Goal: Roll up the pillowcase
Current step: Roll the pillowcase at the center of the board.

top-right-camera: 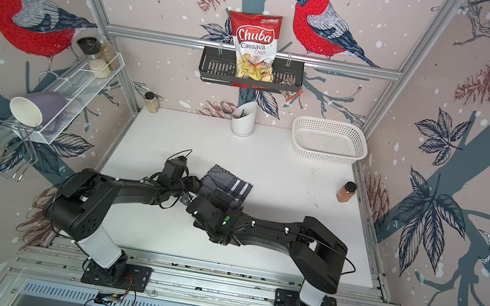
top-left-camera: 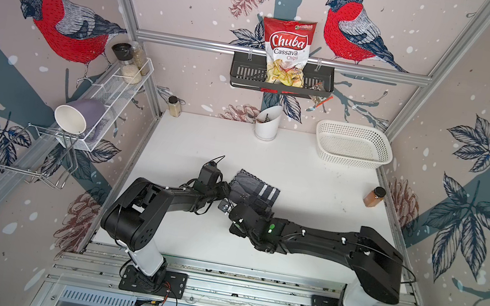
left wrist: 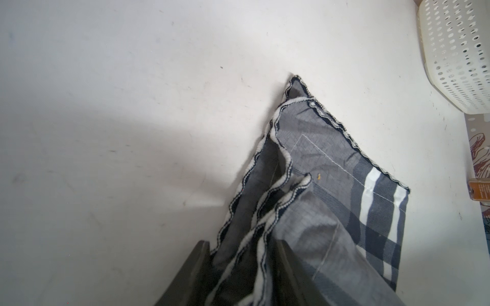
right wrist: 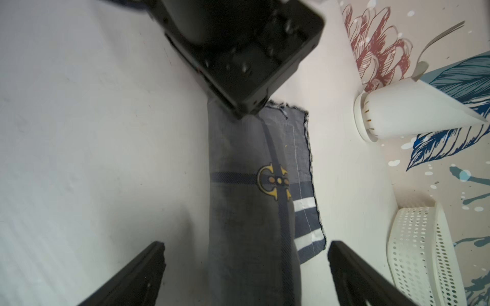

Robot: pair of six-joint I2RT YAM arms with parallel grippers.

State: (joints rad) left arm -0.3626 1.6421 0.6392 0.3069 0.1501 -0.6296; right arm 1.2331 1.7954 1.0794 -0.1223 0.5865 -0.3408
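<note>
The grey plaid pillowcase (top-left-camera: 259, 189) (top-right-camera: 231, 184) lies mid-table as a short roll with a flat tail still spread toward the back. My left gripper (top-left-camera: 227, 191) (left wrist: 242, 245) meets the roll's left end and is partly open around the pillowcase's stitched edge layers (left wrist: 265, 225), which bunch between its jaws. My right gripper (top-left-camera: 258, 209) (right wrist: 246, 243) stands open, its fingers straddling the roll (right wrist: 246, 212) with bare table on both sides. An embroidered yellow emblem (right wrist: 274, 181) shows on the roll. In the right wrist view the left gripper's body (right wrist: 238, 53) covers the roll's far end.
A white perforated basket (top-left-camera: 352, 145) sits at the back right. A white utensil holder (top-left-camera: 267, 127) stands at the back middle. A brown spice jar (top-left-camera: 373, 197) is by the right wall and a small jar (top-left-camera: 173, 106) at the back left. Bare table (top-left-camera: 287, 253) lies in front.
</note>
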